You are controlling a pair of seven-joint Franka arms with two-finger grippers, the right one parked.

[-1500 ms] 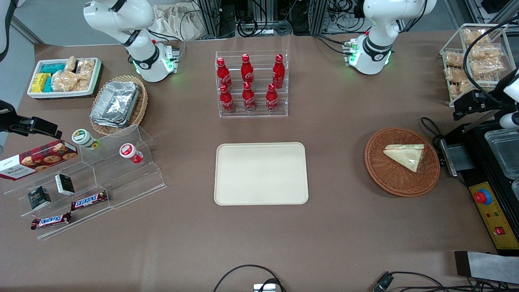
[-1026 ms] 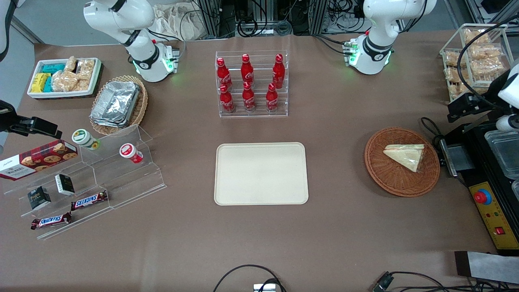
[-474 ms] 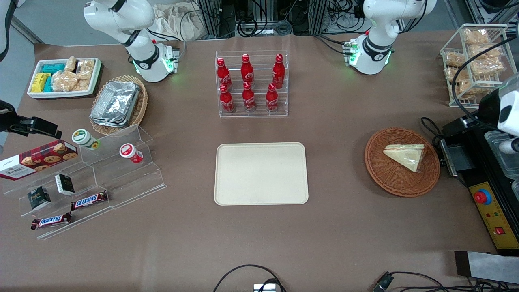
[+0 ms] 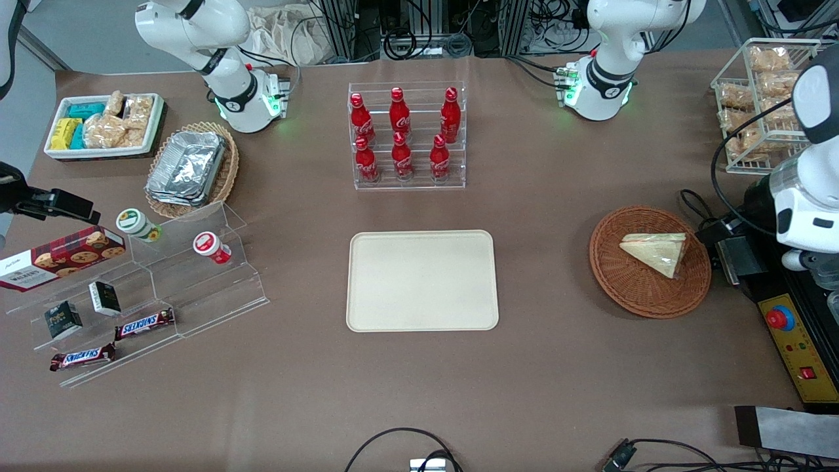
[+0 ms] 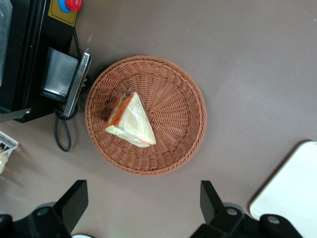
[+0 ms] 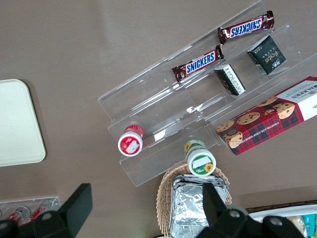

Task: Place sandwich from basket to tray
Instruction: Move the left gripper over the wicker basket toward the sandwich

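The sandwich (image 4: 657,252) (image 5: 130,120), a clear-wrapped wedge with orange filling on one edge, lies in the round reddish-brown wicker basket (image 4: 629,295) (image 5: 183,94). The cream tray (image 4: 421,280) (image 5: 292,196) sits bare at the table's middle, toward the parked arm from the basket. My left gripper (image 4: 720,231) (image 5: 142,198) hangs high, beside the basket's rim at the working arm's end. It is open and holds nothing. Two dark fingertips show over bare table, clear of the basket.
A black machine (image 4: 796,314) with a red button (image 5: 69,4) and a grey plate (image 5: 60,77) stands close beside the basket, with a black cable (image 5: 62,139) looped next to it. A wire rack of snack bags (image 4: 760,98) and a rack of red bottles (image 4: 406,134) stand farther from the camera.
My left arm has swung in from the snack rack toward the camera and the basket, and it now hangs beside the basket's rim. The sandwich, basket and tray have not moved.
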